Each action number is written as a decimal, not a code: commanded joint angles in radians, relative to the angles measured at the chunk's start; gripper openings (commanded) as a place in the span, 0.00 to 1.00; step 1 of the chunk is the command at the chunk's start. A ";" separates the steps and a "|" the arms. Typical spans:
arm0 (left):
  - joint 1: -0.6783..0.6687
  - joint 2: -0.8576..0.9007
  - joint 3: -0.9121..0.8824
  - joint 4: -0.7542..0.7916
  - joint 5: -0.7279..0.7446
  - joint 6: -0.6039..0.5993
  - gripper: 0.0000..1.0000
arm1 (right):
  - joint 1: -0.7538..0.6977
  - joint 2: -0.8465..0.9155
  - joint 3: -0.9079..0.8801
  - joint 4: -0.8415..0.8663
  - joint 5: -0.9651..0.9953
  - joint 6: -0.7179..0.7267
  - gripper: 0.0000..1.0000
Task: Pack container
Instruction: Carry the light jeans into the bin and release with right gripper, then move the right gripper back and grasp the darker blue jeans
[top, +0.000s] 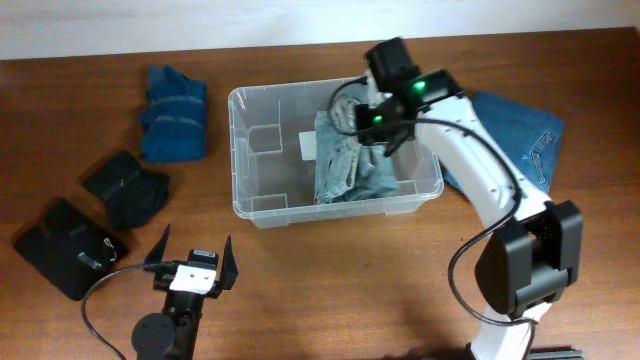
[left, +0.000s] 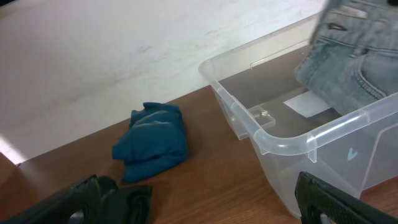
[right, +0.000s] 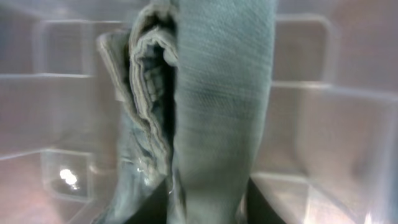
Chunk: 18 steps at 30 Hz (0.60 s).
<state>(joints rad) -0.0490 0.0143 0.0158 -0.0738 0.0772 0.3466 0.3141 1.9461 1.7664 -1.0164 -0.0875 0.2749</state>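
One white label (top: 308, 146), too small to be read, is seen in the container (top: 250, 205), just beside pale jeans (top: 345, 170) being let go by the right jaws. The left jaws are spread wide.

A brown wooden table (top: 330, 280) stands against a plain white wall (left: 93, 56).

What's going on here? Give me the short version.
The right end effector is letting go of folded light-blue jeans inside the clear container, over its right half. The left end effector is open and idle near the front edge of the table, holding nothing. A blue garment and two black garments lie left of the container; dark-blue jeans lie to its right.
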 joint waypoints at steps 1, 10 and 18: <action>0.006 -0.008 -0.007 -0.001 -0.003 -0.015 1.00 | -0.059 -0.008 -0.003 -0.032 0.078 -0.082 0.66; 0.006 -0.008 -0.007 -0.001 -0.003 -0.015 1.00 | -0.146 -0.035 0.054 -0.106 0.133 -0.167 0.71; 0.006 -0.008 -0.007 -0.001 -0.003 -0.015 0.99 | -0.369 -0.102 0.168 -0.222 0.043 -0.162 0.77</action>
<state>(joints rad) -0.0490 0.0143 0.0158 -0.0738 0.0772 0.3466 0.0608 1.9087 1.8942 -1.2228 0.0025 0.1211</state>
